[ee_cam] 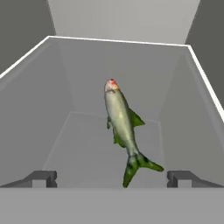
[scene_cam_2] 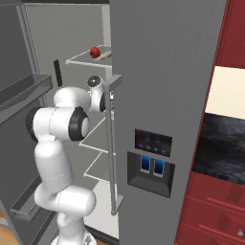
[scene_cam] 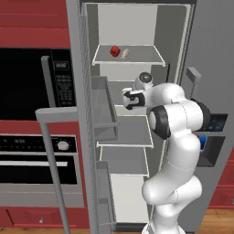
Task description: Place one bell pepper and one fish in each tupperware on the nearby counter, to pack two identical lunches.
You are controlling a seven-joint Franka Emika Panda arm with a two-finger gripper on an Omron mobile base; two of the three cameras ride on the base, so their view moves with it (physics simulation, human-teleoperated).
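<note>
The hand (ee_cam: 111,178) is standing spread wide with nothing between its two dark fingertips (ee_cam: 41,178), reaching into the open fridge (scene_cam: 180,27) at about the height of a middle shelf. Just ahead of it in the hand view, a fish (ee_cam: 123,129) is lying on a pale grey shelf (ee_cam: 78,144), its reddish snout pointing away toward the back wall and its greenish tail fanning out toward the hand, between the two fingertips but not touching either. Looking from behind the arm on the left, the white arm (scene_cam: 176,137) is rising from the floor at the lower right and bending forward into the fridge, its wrist sitting in front of the middle shelves. Higher up, on the top wire-edged shelf (scene_cam: 137,61), a bell pepper (scene_cam: 115,51) is resting with a second fish (scene_cam: 124,53) just beside it on its right, around the middle of the shelf. From the right side, the same red pepper (scene_cam_2: 94,52) and its pale neighbour (scene_cam_2: 106,54) are showing above the arm, past the edge of the closed grey fridge door (scene_cam_2: 162,95) with its dispenser panel (scene_cam_2: 151,162). To the left of the fridge, a black built-in oven (scene_cam: 32,82) is sitting among dark-red cabinets (scene_cam: 32,23), and the open fridge door's rack (scene_cam: 103,107) is jutting out between them.
</note>
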